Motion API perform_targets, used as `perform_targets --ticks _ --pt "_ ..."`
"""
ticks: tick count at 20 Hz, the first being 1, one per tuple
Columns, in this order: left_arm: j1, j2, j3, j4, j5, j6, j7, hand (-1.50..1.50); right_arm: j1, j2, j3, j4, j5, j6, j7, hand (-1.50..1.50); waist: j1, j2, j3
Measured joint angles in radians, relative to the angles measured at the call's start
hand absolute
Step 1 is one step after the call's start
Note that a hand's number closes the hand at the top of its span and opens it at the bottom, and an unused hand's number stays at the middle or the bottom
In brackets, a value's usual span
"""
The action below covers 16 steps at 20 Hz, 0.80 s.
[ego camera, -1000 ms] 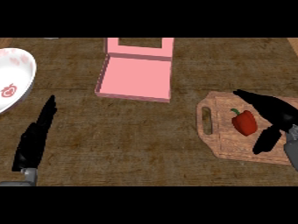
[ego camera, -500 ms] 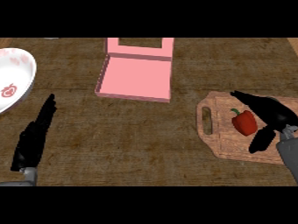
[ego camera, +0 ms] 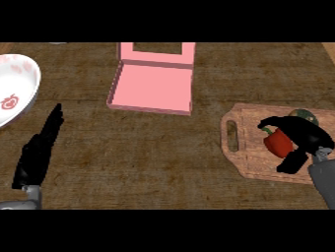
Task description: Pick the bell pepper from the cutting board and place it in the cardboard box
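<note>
A red bell pepper [ego camera: 278, 142] lies on the wooden cutting board [ego camera: 247, 147] at the right of the counter. My right hand [ego camera: 301, 134] covers it from the right, fingers curled over its top and thumb below it, so part of the pepper is hidden. The box [ego camera: 153, 88] is pink, open and shallow, with its lid raised at the far side, and sits at the upper middle. My left hand [ego camera: 39, 150] rests open at the lower left, fingers straight and pointing away.
A white bowl [ego camera: 3, 93] with a red pattern sits at the far left edge. Bare wooden counter lies between the box and the cutting board.
The right hand's fingers, straight over the board's far side a second ago, have curled down round the pepper. The left hand has not moved.
</note>
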Motion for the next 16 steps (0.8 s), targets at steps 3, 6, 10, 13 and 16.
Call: perform_targets --ticks 3,6,10,13,16 --pt "0.006 -0.003 0.005 -0.012 -0.005 -0.005 -0.001 0.00 -0.030 0.012 0.005 0.042 0.047 -0.071 -0.035 1.50 0.002 -0.001 -0.002" --pt "0.013 -0.002 0.013 -0.030 -0.001 -0.014 0.013 0.00 -0.047 0.013 0.006 0.063 0.095 -0.148 -0.058 1.50 0.003 -0.001 -0.002" --pt "0.002 -0.005 0.003 -0.039 -0.006 -0.026 0.018 0.00 -0.154 -0.006 0.010 0.159 0.133 -0.202 -0.150 1.50 0.024 0.008 0.002" --pt "-0.029 -0.011 -0.014 -0.037 -0.010 -0.035 0.017 0.00 -0.274 -0.032 0.028 0.233 0.148 -0.210 -0.260 1.50 0.070 0.026 0.004" --pt "-0.055 -0.024 -0.035 -0.031 -0.020 -0.036 0.016 0.00 -0.380 -0.050 0.035 0.316 0.158 -0.233 -0.367 1.50 0.102 0.040 0.006"
